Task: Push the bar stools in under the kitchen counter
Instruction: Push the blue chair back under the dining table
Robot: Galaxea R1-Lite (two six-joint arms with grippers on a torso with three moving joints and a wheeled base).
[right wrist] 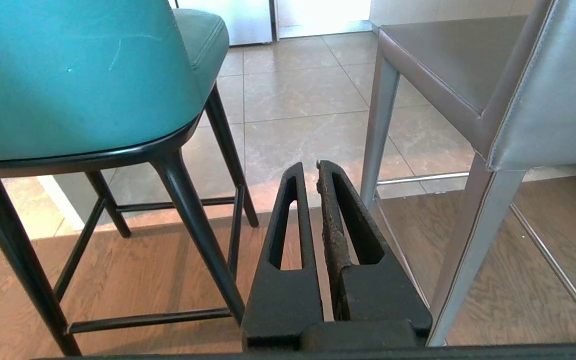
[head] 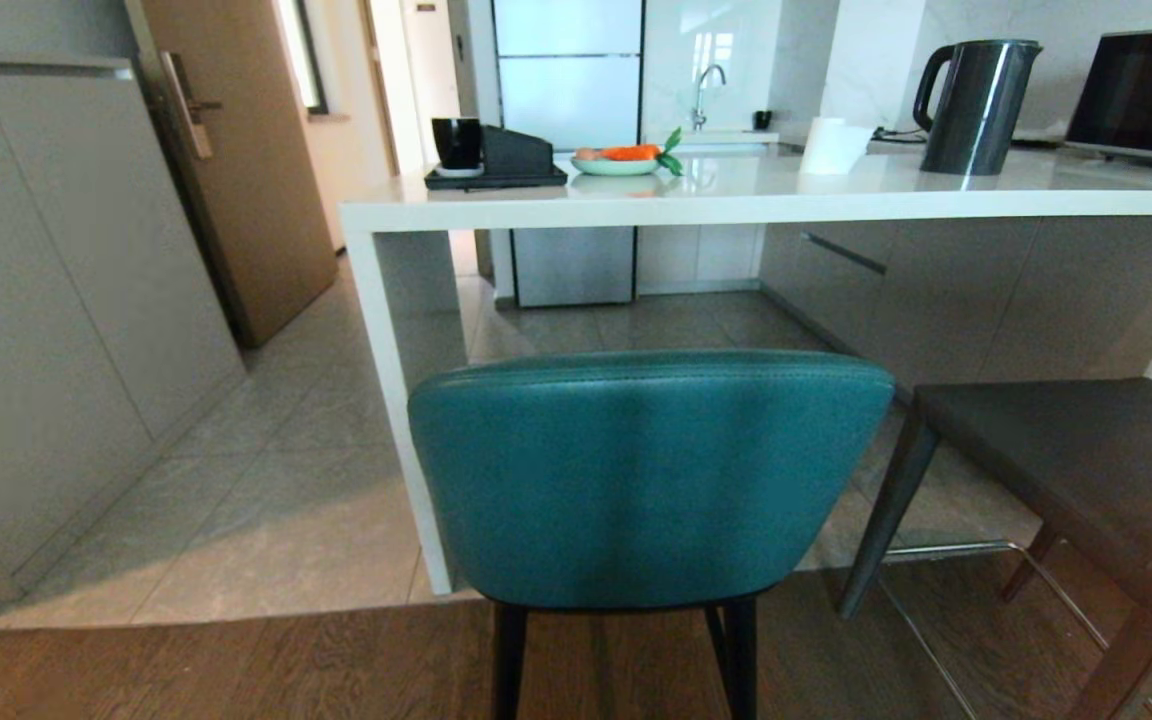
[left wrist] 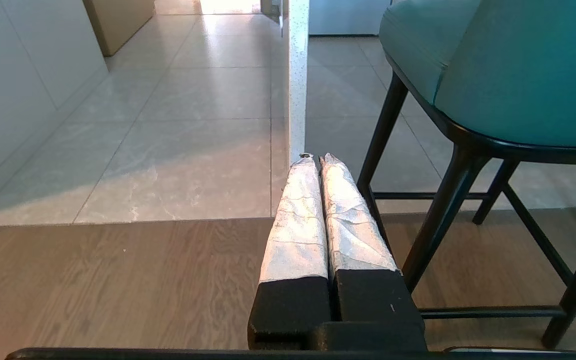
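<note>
Teal leather covers the back of the nearer stool (head: 648,478), low in the frame's centre, before the worktop (head: 776,200); the grey stool (head: 1086,470) stands at the right. My left fingers (left wrist: 316,159) and right fingers (right wrist: 309,167) are clenched, holding nothing. The stool looks stiff and top-heavy; I would press low on the padded back.

From the head we look forward and slightly down, close behind the teal stool (head: 651,480), with the surface (head: 776,195) beyond it. Our left wrist camera sits well above the floor, facing forward past the left hand (left wrist: 316,159) at the stool's left legs. Our right wrist camera, equally high, faces between the teal stool and the grey stool (right wrist: 473,90). All three views share the teal stool.
</note>
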